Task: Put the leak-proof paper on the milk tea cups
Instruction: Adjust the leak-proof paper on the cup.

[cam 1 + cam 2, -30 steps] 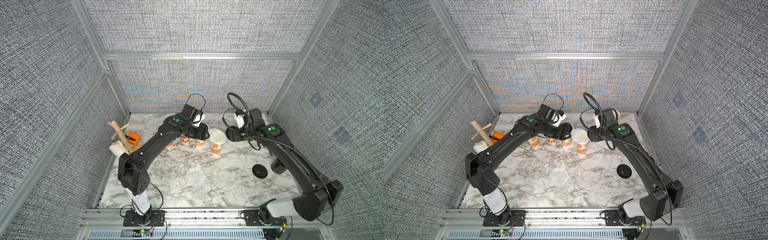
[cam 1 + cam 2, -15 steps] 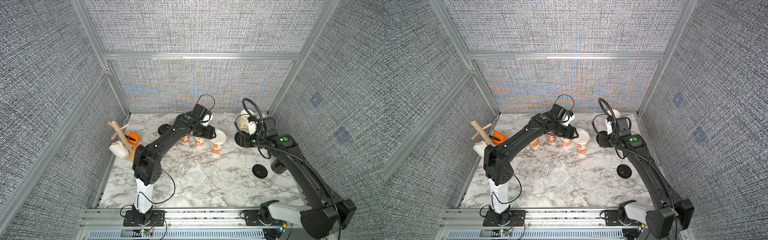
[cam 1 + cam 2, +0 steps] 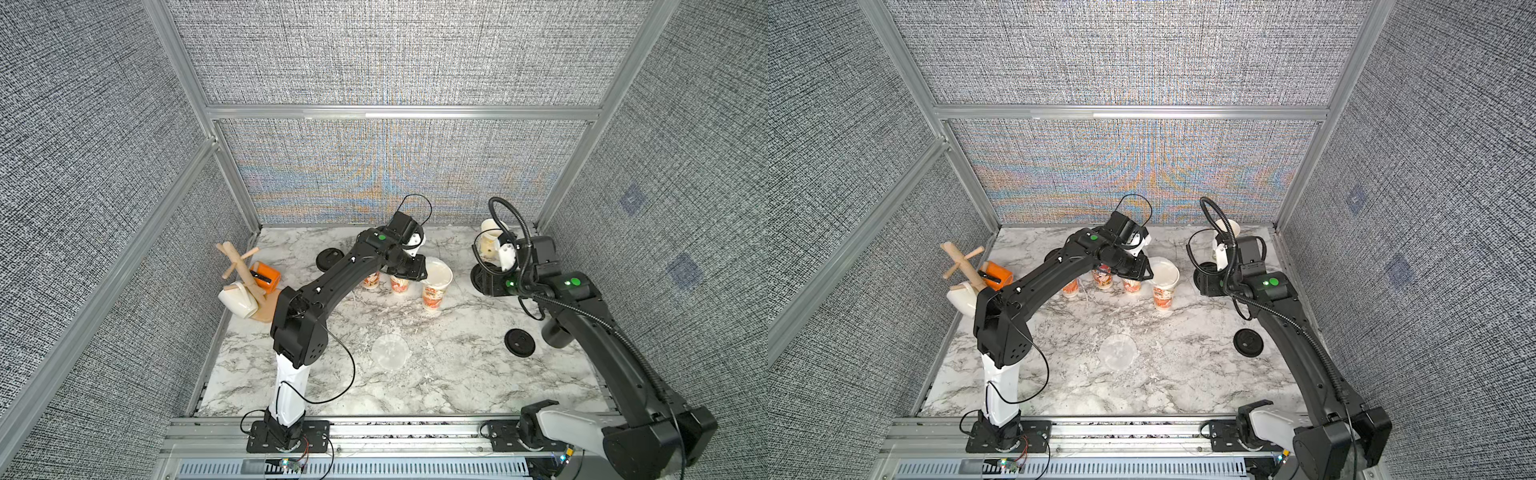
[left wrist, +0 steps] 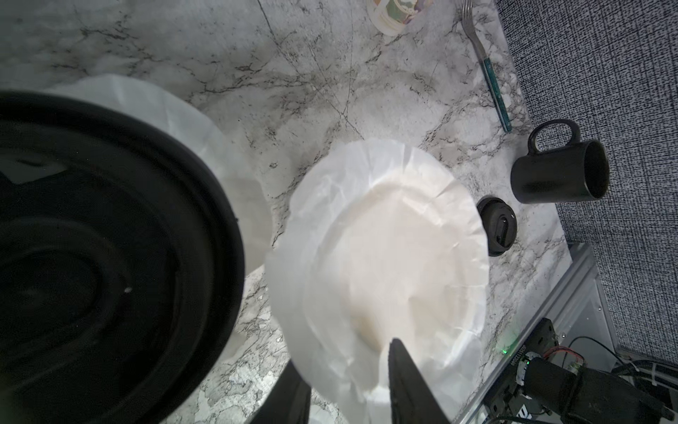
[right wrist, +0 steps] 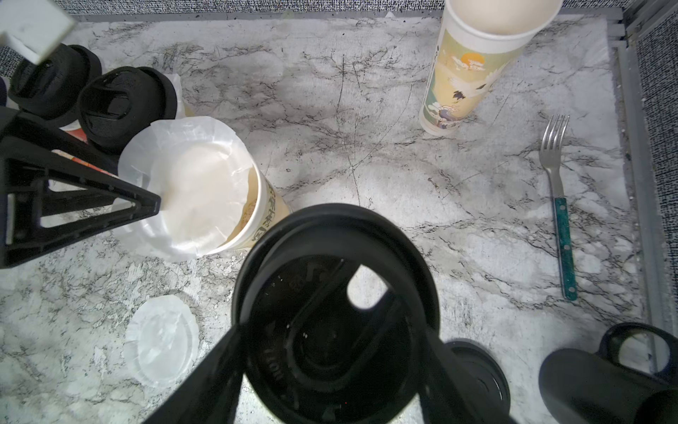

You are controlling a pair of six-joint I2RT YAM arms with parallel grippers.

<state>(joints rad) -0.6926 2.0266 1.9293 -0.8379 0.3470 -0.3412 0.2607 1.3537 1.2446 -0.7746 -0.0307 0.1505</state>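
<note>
Both top views look steeply down from high above the front rail (image 3: 395,428) toward the back wall (image 3: 395,174), taking in the whole marble table (image 3: 457,386) from well away. The left wrist camera hangs close over a paper-topped milk tea cup (image 4: 385,257), facing the right wall (image 4: 605,55). The right wrist camera peers past a close black lid (image 5: 323,352) toward the back. Both wrist views share that cup, the fork (image 5: 559,198) and the black mug (image 4: 557,172).
</note>
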